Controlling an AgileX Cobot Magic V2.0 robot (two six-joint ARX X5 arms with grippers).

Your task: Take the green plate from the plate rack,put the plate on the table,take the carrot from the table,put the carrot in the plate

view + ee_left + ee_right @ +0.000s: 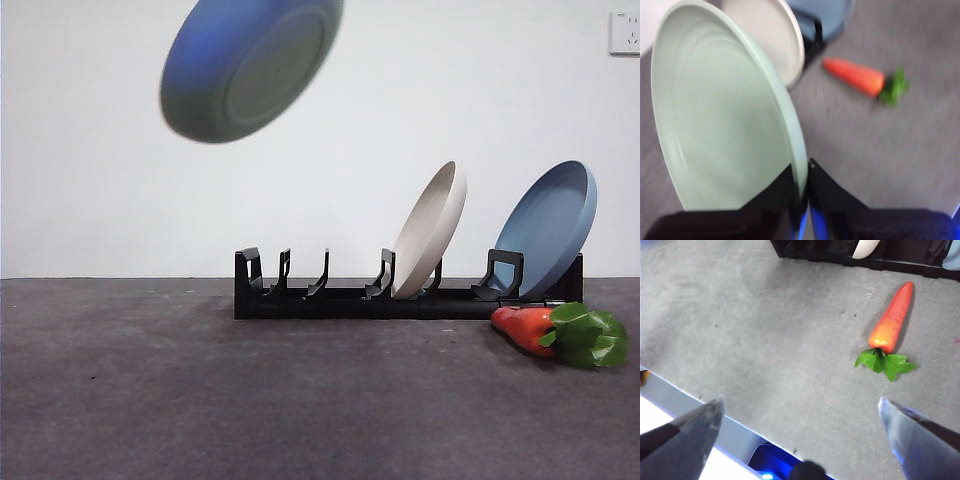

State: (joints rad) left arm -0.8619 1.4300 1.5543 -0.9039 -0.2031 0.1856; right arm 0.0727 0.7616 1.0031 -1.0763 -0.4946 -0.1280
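My left gripper (802,175) is shut on the rim of the green plate (720,125) and holds it high in the air. In the front view the plate (250,65) hangs tilted at the top left, above the left end of the plate rack (400,295); the arm is out of that view. The carrot (555,332) lies on the table (250,400) in front of the rack's right end. It also shows in the left wrist view (860,77) and the right wrist view (890,322). My right gripper (800,415) is open and empty above the table, short of the carrot.
A beige plate (432,230) and a blue plate (550,228) lean in the rack's right slots. The rack's left slots hold nothing. The table's near edge (690,400) shows in the right wrist view. A wall socket (625,32) is at the top right.
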